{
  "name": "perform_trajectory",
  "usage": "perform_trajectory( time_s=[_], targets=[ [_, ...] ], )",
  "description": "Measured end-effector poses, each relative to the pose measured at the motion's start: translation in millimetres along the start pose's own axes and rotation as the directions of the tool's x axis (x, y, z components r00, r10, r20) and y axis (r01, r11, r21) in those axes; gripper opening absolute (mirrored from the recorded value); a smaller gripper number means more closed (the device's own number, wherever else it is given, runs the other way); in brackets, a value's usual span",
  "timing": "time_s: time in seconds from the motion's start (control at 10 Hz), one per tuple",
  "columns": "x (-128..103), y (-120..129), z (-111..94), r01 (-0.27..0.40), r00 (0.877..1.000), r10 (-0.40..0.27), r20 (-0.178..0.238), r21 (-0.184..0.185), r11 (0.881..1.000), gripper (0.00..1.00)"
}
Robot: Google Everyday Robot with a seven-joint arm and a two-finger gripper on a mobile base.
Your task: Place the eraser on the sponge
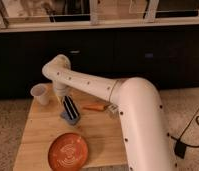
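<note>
My gripper (71,109) points down over the left middle of the wooden table (103,135), at the end of the white arm (88,85). Right under its tip lies a small blue-grey pad (66,117) that looks like the sponge, and the gripper hangs well above it. The eraser does not show as a separate thing; it may be hidden at the gripper.
A white cup (40,94) stands at the table's back left. An orange plate (68,152) lies near the front edge. An orange carrot-like item (96,107) and a small pale object (112,109) lie just right of the gripper. A dark counter runs behind.
</note>
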Motion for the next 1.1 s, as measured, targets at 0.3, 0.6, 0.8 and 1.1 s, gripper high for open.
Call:
perform_trajectory(
  time_s=[0.3, 0.6, 0.8, 1.1],
  targets=[
    [1.3, -1.1, 1.8, 0.006, 1.000, -0.006, 0.001, -0.003, 1.000, 0.55],
    [3.0, -2.5, 3.3, 0.021, 1.000, -0.021, 0.001, -0.006, 1.000, 0.62],
    [4.4, -4.3, 4.8, 0.036, 0.999, -0.036, 0.004, -0.009, 0.999, 0.78],
    [5.3, -1.2, 7.4, 0.048, 0.999, -0.047, 0.010, -0.015, 0.999, 0.68]
  ],
)
